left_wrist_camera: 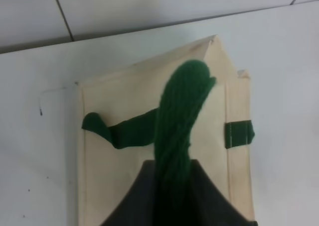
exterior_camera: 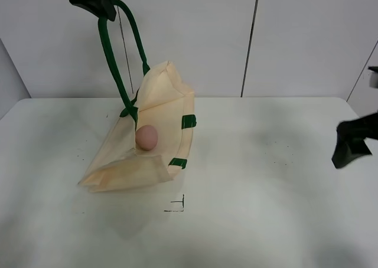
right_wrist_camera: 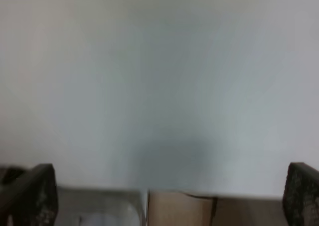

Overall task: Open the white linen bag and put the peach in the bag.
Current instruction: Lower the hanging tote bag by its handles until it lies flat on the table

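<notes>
The white linen bag (exterior_camera: pixel 150 135) hangs half lifted over the table's left middle, its lower end resting on the table. My left gripper (exterior_camera: pixel 97 2) is at the top left, shut on the bag's dark green strap handle (exterior_camera: pixel 112 61) and holding it high. The peach (exterior_camera: pixel 146 137) sits in the bag's open mouth against the fabric. In the left wrist view the handle (left_wrist_camera: pixel 177 126) runs into the jaws over the bag (left_wrist_camera: pixel 129 101); the peach is hidden there. My right gripper (exterior_camera: pixel 349 147) hovers at the far right, open and empty, its fingertips (right_wrist_camera: pixel 42 193) wide apart.
The white table (exterior_camera: pixel 266 179) has a small black corner mark (exterior_camera: pixel 177 206) in front of the bag. A white panelled wall (exterior_camera: pixel 295 38) stands behind. The table's edge (right_wrist_camera: pixel 174 192) shows in the right wrist view.
</notes>
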